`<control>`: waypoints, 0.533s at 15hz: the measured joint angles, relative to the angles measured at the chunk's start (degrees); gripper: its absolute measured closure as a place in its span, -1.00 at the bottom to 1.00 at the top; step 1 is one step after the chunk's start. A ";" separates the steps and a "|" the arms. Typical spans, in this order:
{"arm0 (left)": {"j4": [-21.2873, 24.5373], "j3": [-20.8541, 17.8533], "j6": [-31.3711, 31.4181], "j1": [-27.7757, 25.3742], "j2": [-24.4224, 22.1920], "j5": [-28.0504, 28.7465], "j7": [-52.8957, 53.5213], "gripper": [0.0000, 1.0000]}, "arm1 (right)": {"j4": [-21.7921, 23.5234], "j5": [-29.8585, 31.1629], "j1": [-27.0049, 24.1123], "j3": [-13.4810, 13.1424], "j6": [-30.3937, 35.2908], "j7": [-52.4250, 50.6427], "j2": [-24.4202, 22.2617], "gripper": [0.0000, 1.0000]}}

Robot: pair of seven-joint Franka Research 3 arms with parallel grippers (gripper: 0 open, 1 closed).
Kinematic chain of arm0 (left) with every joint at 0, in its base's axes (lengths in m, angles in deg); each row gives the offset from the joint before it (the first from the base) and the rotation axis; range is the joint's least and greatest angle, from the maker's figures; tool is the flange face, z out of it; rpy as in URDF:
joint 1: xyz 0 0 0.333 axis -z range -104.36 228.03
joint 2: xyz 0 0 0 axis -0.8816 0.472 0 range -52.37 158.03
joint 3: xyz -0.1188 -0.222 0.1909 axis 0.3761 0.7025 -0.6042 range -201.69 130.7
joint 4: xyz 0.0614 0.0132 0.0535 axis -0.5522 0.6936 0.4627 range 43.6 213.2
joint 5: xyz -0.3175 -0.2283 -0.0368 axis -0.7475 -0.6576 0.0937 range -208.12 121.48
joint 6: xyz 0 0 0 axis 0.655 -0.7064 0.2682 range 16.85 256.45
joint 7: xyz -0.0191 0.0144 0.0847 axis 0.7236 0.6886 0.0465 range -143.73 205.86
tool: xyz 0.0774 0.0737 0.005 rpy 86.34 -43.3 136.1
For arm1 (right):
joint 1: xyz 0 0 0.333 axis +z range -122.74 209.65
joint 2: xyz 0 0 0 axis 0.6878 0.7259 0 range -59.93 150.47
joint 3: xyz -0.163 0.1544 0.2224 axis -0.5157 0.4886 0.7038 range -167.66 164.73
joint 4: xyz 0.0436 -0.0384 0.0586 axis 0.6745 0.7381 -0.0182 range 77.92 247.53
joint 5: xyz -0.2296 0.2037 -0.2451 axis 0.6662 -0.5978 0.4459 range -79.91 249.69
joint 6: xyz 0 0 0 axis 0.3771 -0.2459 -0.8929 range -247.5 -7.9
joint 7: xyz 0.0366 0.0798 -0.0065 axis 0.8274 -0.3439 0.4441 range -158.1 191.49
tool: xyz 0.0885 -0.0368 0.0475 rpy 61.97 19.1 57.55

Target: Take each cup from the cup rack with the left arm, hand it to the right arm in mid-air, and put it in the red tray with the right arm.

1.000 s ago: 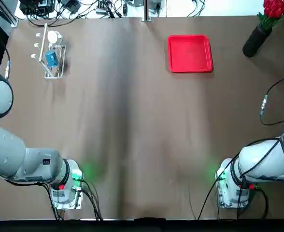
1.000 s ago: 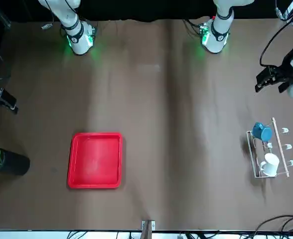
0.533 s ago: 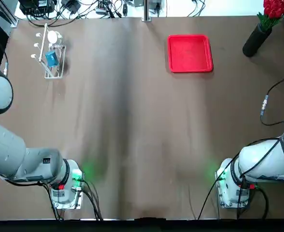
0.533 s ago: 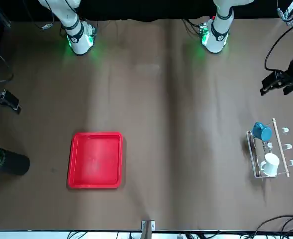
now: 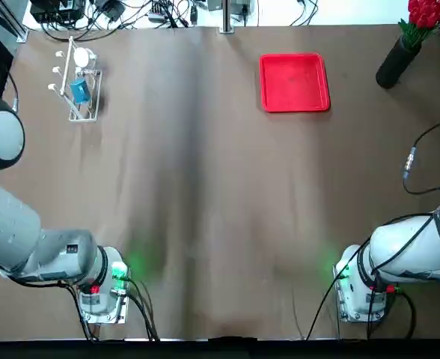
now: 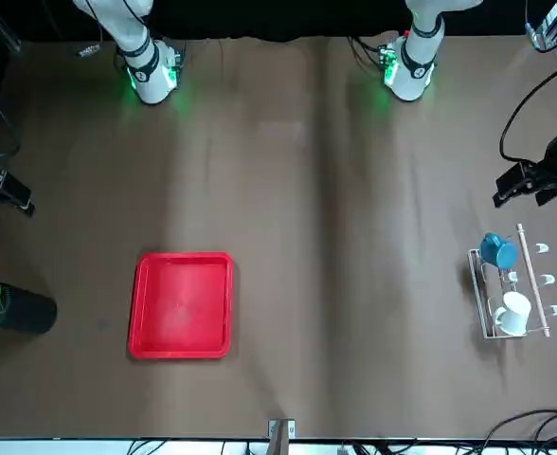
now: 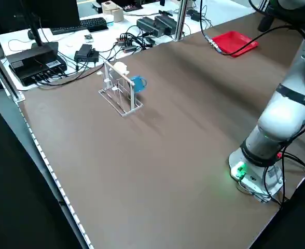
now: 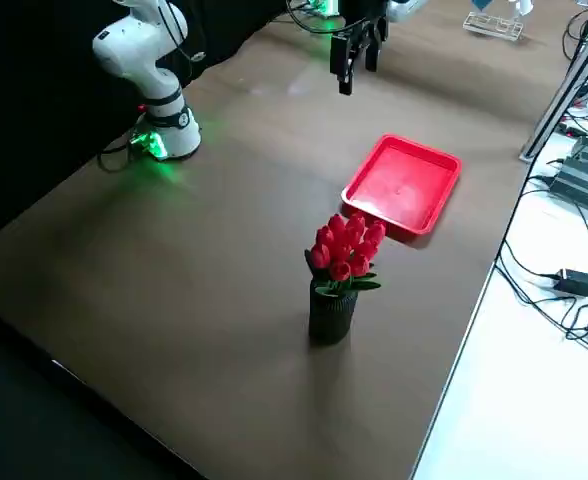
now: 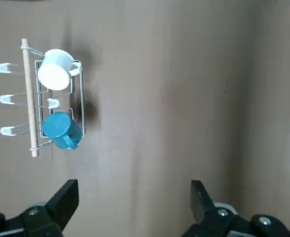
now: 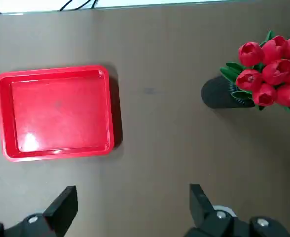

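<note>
**Both cups on the rack, both grippers released**

On a white desk (image 7: 157, 13) beyond the far edge: a monitor (image 7: 54, 10), a keyboard (image 7: 80, 26) and tangled cables. Below, a brown table (image 5: 205, 187), softly creased, with green glow by both arm bases.

At far left, the rack (image 9: 30, 98), holding the white cup (image 9: 57, 69) and the blue cup (image 9: 62, 130) – partly cut off in the right side view. Over the left side, near the rack, the left gripper (image 9: 135, 195), fingers spread, empty. Toward the right on the table, the red tray (image 10: 61, 113), bare inside; crossed by a cable in the left side view. Over the right edge, the right gripper (image 10: 134, 197), likewise spread and empty – outside the top view, like the left one. At far right, red tulips (image 10: 275, 71) in a black vase (image 10: 221, 93), cut off at the front view's edge.
</note>
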 joint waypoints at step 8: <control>0.77 0.13 -0.79 0.13 5.09 0.00 29.96 -1.00 | 0.03 0.00 0.18 0.08 -0.14 0.00 0.00 -1.00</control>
